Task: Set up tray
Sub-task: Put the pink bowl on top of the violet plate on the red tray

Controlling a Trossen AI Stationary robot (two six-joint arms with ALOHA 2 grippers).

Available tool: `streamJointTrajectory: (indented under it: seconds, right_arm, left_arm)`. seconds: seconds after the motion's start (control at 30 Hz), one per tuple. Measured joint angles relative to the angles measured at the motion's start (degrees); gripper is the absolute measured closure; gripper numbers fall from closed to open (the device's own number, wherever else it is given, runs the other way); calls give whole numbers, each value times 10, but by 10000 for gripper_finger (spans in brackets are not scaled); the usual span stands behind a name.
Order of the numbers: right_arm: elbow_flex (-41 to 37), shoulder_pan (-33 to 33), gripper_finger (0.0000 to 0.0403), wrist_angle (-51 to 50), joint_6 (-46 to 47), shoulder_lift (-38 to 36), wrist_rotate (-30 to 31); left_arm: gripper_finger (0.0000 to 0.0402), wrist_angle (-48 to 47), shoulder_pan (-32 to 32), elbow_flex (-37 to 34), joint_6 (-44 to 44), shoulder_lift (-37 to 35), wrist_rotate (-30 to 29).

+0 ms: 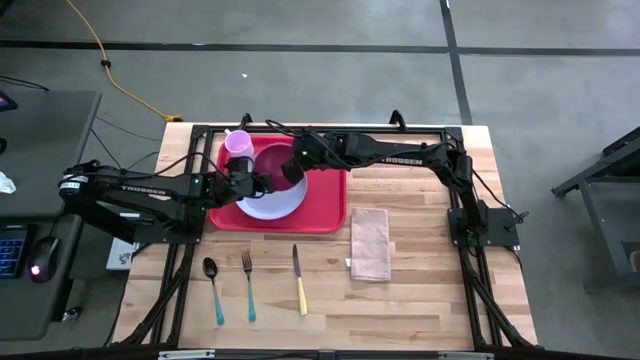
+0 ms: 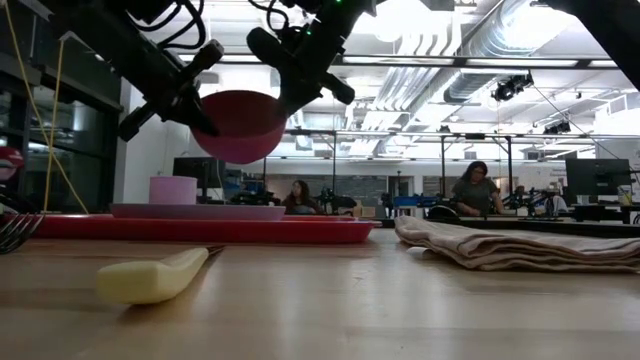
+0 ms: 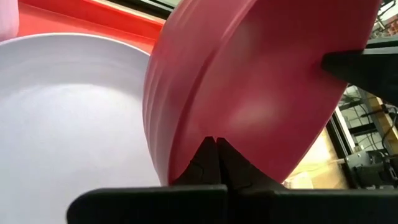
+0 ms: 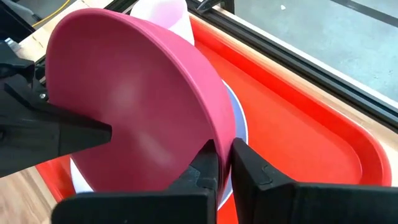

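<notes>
A magenta bowl point(image 2: 240, 125) hangs in the air above the round lavender plate point(image 1: 270, 206), which lies flat in the red tray point(image 1: 326, 206). A pink cup point(image 1: 238, 146) stands in the tray's far left corner. My left gripper point(image 1: 264, 183) is shut on the bowl's left side. My right gripper point(image 1: 294, 172) is shut on its right side. In the left wrist view the bowl point(image 3: 261, 81) takes up the middle and right, with the plate point(image 3: 68, 118) to its left. My left gripper pinches the bowl's edge on its left side point(image 3: 208, 132) between its two fingers. It comes from the table's left, slanting down. The bowl is lifted clear of the plate, mouth up and a little tilted. My right gripper pinches the bowl's rim on the right side point(image 4: 217, 138), one finger inside the bowl and one outside. It reaches in from the table's right, slanting down. The bowl hangs clear above the plate.
On the bare wood near the tray's front lie a spoon point(image 1: 211, 288), a fork point(image 1: 248, 286) and a yellow-handled knife point(image 1: 299, 282) side by side. A folded beige napkin point(image 1: 370, 243) lies to the right of the tray. People sit at desks in the room behind.
</notes>
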Motion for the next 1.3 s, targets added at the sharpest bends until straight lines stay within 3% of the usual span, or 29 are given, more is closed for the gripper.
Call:
streamJointTrajectory:
  seconds: [0.23,1.03,1.3]
  right_arm:
    - [0,0,394,0,0,0,-2]
    - [1,-5,401,13,-14,-1,-17]
    - [1,-5,402,15,-20,-1,-18]
  left_arm:
    - [392,-11,0,0,-30,-3,5]
    - [392,-88,0,0,-118,-141,36]
    - [318,-78,0,0,-118,-164,60]
